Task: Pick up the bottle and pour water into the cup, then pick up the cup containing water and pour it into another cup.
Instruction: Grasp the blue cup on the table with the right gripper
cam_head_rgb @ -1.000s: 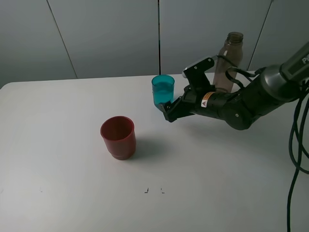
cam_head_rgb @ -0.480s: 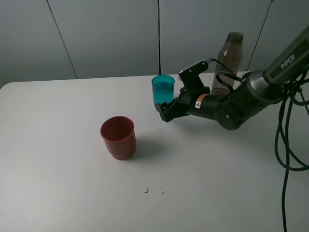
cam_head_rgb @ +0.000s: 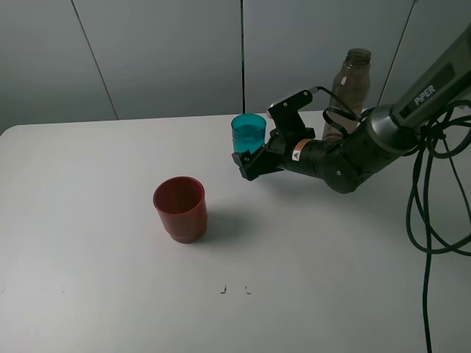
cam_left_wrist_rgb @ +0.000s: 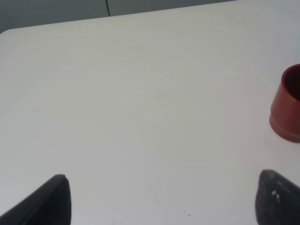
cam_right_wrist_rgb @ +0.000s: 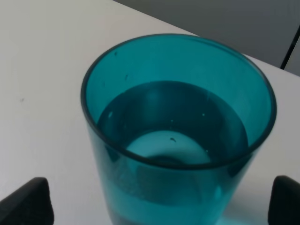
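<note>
In the upper centre of the high view, the teal cup, holding water, is met by the right gripper, spread wide and empty, and should be centred, gripped gently and lifted upright without spilling.

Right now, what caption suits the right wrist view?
Open right gripper flanks the teal cup holding water.

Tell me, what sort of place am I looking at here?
Likely a robotics test bench: a cabled robot arm reaches over a plain white table holding a bottle, a teal cup and a red cup.
</note>
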Available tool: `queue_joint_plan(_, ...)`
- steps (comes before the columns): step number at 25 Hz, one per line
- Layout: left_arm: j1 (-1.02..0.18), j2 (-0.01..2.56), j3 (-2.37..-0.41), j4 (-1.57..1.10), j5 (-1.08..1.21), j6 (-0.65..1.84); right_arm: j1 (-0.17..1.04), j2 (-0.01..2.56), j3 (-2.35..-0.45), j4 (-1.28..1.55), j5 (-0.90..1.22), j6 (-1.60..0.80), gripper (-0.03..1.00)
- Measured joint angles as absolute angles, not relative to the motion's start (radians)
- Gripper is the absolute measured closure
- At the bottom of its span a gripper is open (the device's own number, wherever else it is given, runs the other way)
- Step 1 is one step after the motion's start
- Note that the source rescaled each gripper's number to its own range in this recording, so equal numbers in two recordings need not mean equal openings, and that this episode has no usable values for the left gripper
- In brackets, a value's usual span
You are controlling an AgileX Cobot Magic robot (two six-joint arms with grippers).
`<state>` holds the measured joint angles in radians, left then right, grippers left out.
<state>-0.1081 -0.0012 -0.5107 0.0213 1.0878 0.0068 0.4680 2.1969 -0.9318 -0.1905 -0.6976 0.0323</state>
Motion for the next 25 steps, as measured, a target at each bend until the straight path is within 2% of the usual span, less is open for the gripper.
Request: queue_joint_plan(25, -0.108, -0.001, -0.511, 0.021, 1.088, 0.0, 0.468, 2.35, -1.123, -0.165, -0.698, 0.061, -0.03)
